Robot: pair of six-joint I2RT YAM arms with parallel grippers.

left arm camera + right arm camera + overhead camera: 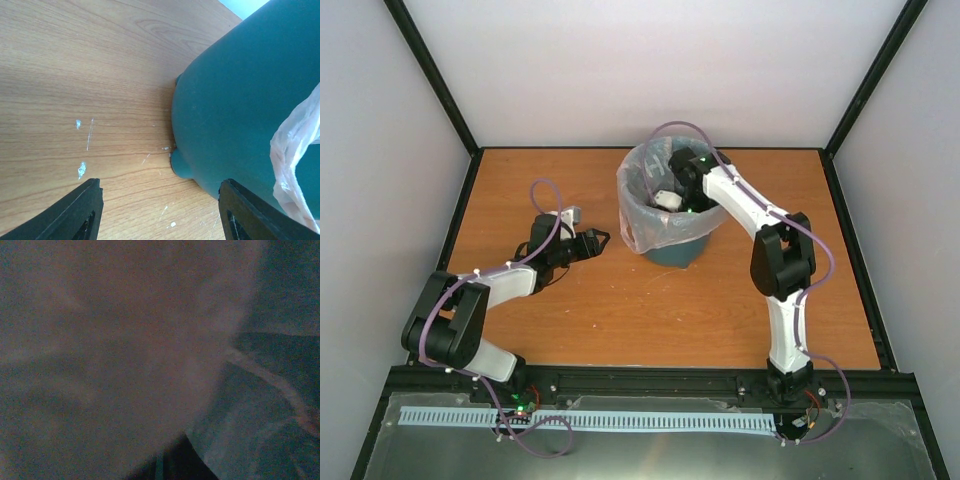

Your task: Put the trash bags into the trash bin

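The teal trash bin (682,254) stands at the back middle of the table. The pale-pink trash bag (638,212) lies in its mouth and hangs over the rim down the left outside wall. My right gripper (684,198) reaches down inside the bin among the bag; its jaws are hidden. The right wrist view is dark, filled with bag film (115,340) against the teal inner wall (280,285). My left gripper (601,239) is open and empty, low over the table just left of the bin. In the left wrist view the bin's base (235,110) and a fold of bag (295,150) show.
The wooden table (620,320) is walled by white panels at the back and sides. The left wrist view shows white scuff marks (81,170) on the wood. A black rail (650,380) runs along the near edge by the arm bases.
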